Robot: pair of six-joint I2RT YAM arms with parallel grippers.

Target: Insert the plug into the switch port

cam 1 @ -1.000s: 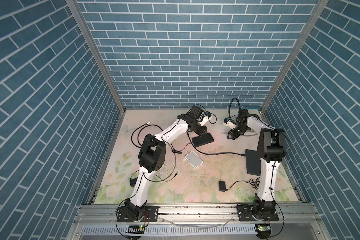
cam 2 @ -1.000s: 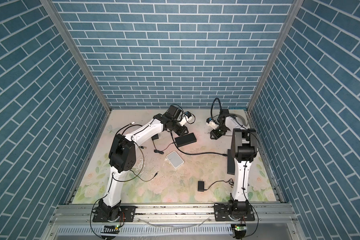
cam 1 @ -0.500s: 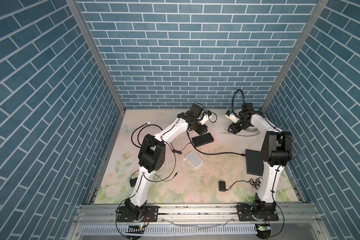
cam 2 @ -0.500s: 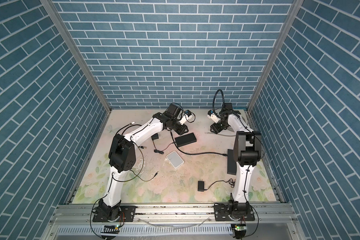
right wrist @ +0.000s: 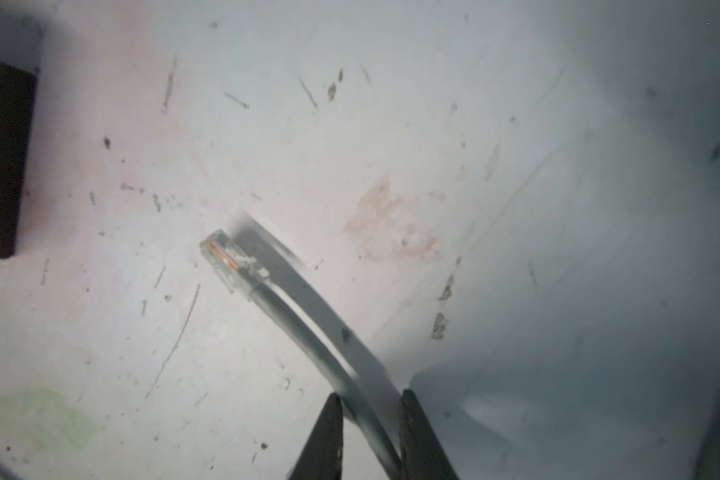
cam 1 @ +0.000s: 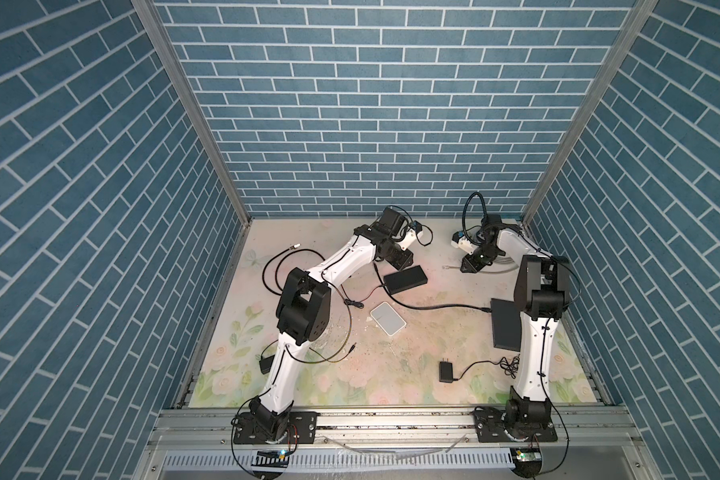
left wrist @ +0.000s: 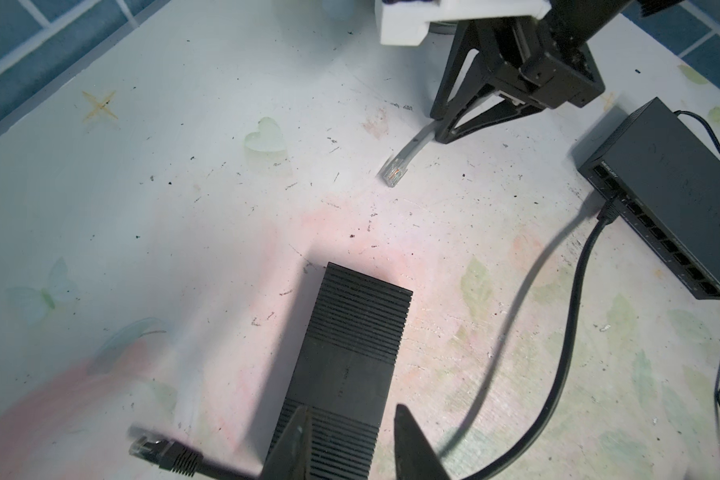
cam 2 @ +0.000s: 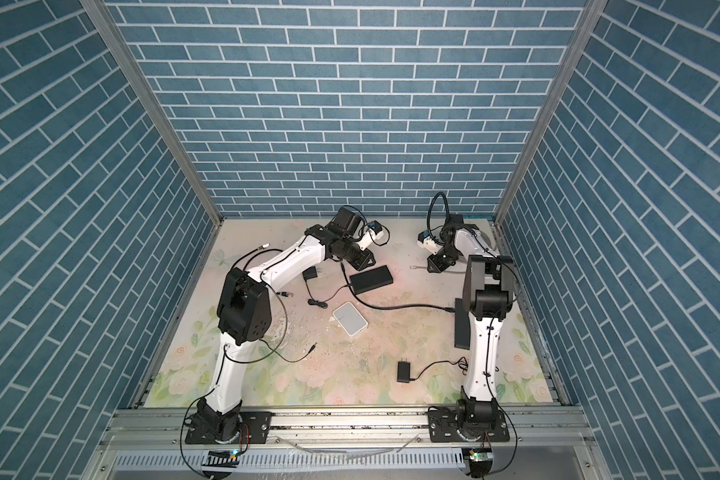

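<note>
My top views hang high over front rail (cam 1: pixel 391 419), looking steeply down, far off — both take in whole surface (cam 1: pixel 391 361). Left wrist camera sits low, facing right gripper (left wrist: pixel 443 132) and plug (left wrist: pixel 395 171); right wrist camera even nearer — same plug (right wrist: pixel 233 266).

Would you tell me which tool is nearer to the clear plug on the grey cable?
Right. The right tool straddles the grey cable just behind the clear plug; the left tool hangs over the ribbed black box, well away from it.

Right fingers (right wrist: pixel 329 440) — still low, narrowed around the grey cable (right wrist: pixel 304 332).
</note>
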